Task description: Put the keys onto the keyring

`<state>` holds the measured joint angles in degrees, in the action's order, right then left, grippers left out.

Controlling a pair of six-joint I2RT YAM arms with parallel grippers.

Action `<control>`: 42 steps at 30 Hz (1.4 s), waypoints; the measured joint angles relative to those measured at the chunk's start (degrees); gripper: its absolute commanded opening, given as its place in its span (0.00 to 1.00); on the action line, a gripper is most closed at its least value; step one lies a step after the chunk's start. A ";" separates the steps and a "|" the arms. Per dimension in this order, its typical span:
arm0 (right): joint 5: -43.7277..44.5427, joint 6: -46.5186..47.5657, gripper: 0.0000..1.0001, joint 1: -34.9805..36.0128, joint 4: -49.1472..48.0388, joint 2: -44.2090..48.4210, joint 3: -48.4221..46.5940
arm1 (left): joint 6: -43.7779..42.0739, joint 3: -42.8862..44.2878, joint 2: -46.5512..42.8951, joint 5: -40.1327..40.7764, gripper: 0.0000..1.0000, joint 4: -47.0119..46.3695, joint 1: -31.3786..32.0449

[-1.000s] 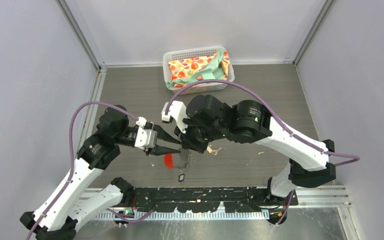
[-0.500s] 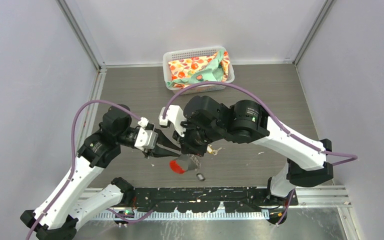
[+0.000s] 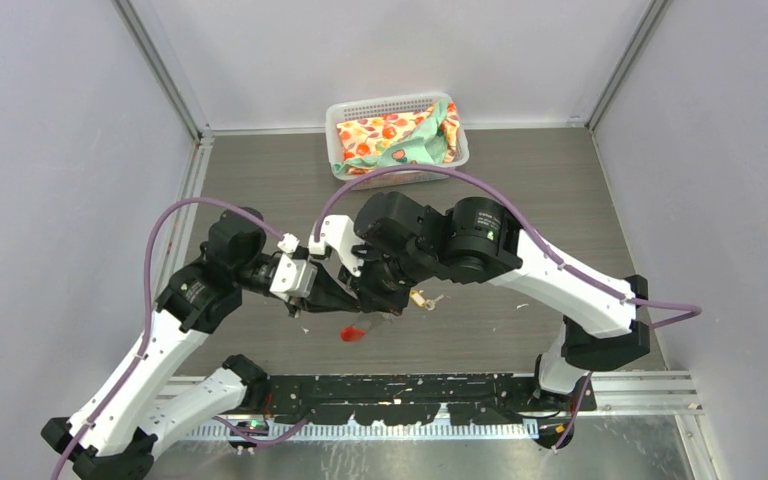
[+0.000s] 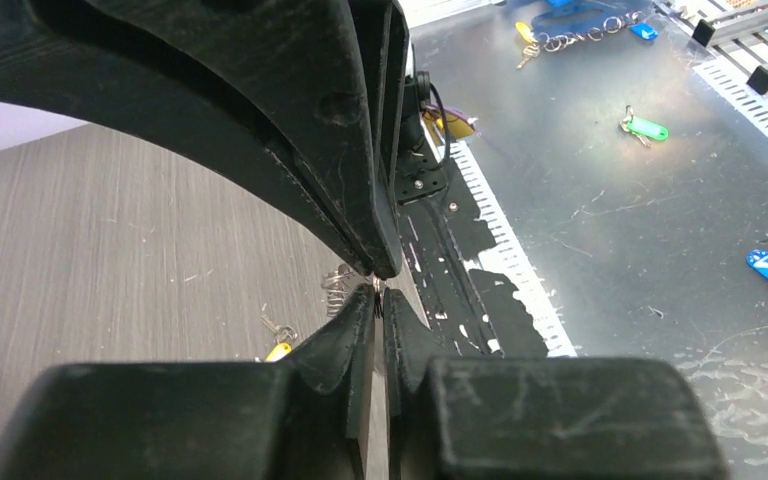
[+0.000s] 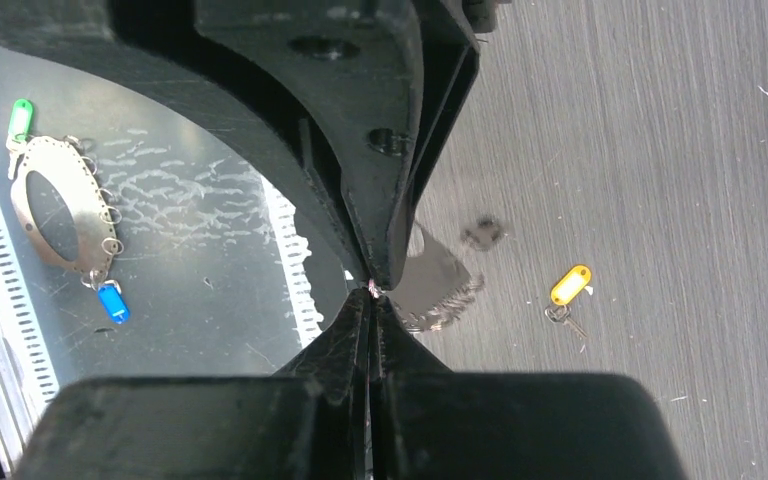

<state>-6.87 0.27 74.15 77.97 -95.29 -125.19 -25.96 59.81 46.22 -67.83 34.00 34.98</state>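
Note:
My left gripper (image 3: 338, 297) and right gripper (image 3: 368, 297) meet tip to tip high above the table, both shut. In both wrist views a small bit of metal is pinched where the tips touch. The keyring hangs beneath them: its red tag (image 3: 352, 332) shows in the top view, its silver loops (image 4: 337, 291) in the left wrist view, and its grey plate (image 5: 438, 280) in the right wrist view. The brass-yellow key (image 3: 421, 298) lies on the table to the right, apart from both grippers; it also shows in the left wrist view (image 4: 278, 350) and the right wrist view (image 5: 569, 285). The black-headed key is hidden.
A white basket (image 3: 338, 110) holding patterned cloth stands at the back of the table. A black strip (image 3: 410, 385) runs along the near edge. Below the table, a metal shelf holds spare keyrings with a green tag (image 5: 20, 118) and a blue tag (image 5: 112, 303).
The hanging keyring swung and now sits mostly under the grippers. The small dark piece dangling below it is no longer visible. The right arm shifted slightly left.

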 measured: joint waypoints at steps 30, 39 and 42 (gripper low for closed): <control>4.02 0.42 0.62 -0.39 -44.63 50.71 47.82 | -15.63 3.02 -3.41 -8.81 0.00 -4.72 0.15; 1.20 1.57 0.62 -0.39 -50.71 49.00 51.10 | -17.59 4.76 -2.05 -12.31 0.00 -12.96 0.57; 0.33 1.60 0.62 -0.39 -50.95 48.19 51.63 | -16.98 4.76 -2.12 -12.72 0.00 -14.60 0.98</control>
<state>-6.55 1.87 73.76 27.03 -47.09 -73.56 -42.94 64.58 44.10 -80.55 19.40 35.97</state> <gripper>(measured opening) 0.616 0.010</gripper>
